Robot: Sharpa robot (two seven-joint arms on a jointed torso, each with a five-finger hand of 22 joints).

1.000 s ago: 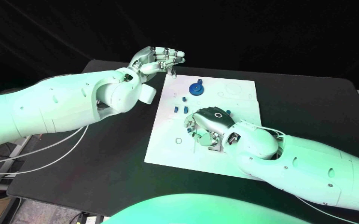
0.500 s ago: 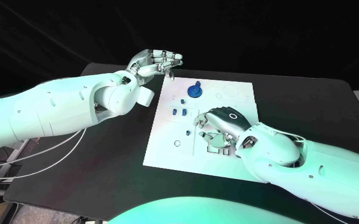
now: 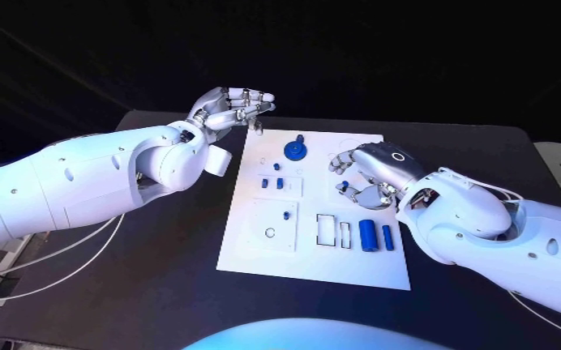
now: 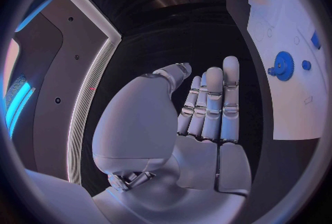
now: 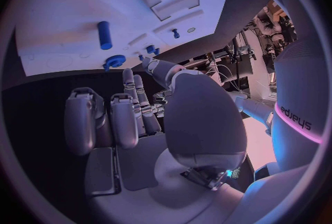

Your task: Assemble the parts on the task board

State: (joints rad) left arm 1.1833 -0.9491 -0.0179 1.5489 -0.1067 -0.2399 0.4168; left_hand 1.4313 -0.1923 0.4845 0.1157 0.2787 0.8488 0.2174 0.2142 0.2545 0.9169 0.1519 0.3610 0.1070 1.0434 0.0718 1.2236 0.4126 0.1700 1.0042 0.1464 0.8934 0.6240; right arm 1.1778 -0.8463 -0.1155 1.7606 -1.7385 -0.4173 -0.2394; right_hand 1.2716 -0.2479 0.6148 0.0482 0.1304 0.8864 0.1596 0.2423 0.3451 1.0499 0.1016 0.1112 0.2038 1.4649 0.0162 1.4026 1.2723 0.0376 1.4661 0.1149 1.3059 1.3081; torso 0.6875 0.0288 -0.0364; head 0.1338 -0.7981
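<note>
The white task board (image 3: 263,241) lies mid-table. A blue gear (image 3: 295,150) stands near its far edge, with two small blue pegs (image 3: 272,181) below it. A blue cylinder (image 3: 368,235) and a thinner blue bar (image 3: 388,236) lie by the white slots (image 3: 327,229). My right hand (image 3: 368,176) hovers over the board's right side, fingers loosely bent, holding nothing. My left hand (image 3: 234,107) is raised beyond the board's far left corner; its fingers (image 4: 211,102) lie straight and empty. The right wrist view shows the cylinder (image 5: 104,35) and the gear (image 5: 114,61).
The black table (image 3: 140,285) surrounds the board with free room on every side. My left forearm (image 3: 105,180) hangs over the table's left part. My right forearm (image 3: 491,228) covers its right part beside the board.
My right hand has lifted off the board's near middle and moved toward its far right side, uncovering the blue cylinder and bar. The left hand stays raised. The camera has shifted.
</note>
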